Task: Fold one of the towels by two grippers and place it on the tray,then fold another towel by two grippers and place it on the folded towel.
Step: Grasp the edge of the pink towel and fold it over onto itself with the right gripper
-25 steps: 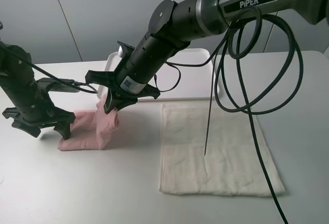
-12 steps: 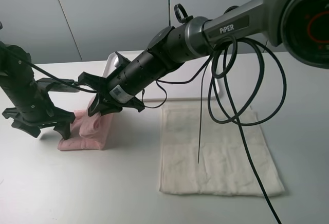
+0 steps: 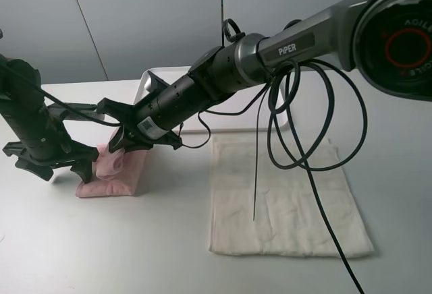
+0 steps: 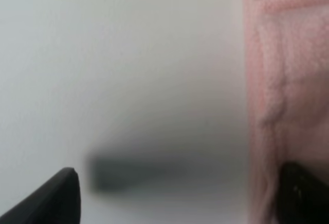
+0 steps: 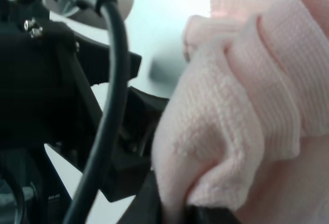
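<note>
The pale pink towel [image 3: 118, 176] lies bunched and partly folded at the left of the table. My right gripper [image 3: 116, 147] reaches across the middle and is shut on a raised fold of this towel [image 5: 241, 106], holding it low over the rest of the cloth. Just left of the towel [image 4: 288, 80] my left gripper [image 3: 62, 171] stands open near the table, one finger at the towel's edge and nothing between its jaws [image 4: 180, 198]. The cream towel [image 3: 283, 199] lies flat at the right. The white tray [image 3: 250, 120] sits behind, largely hidden by the right arm.
Black cables [image 3: 297, 145] hang in loops from the right arm and trail over the cream towel. In the right wrist view, the left arm's black body [image 5: 51, 80] is close beside the held fold. Bare table lies in front of both towels.
My right gripper has carried the pink fold left and down toward the left gripper, flattening the towel's raised part. The left arm has stayed where it was.
</note>
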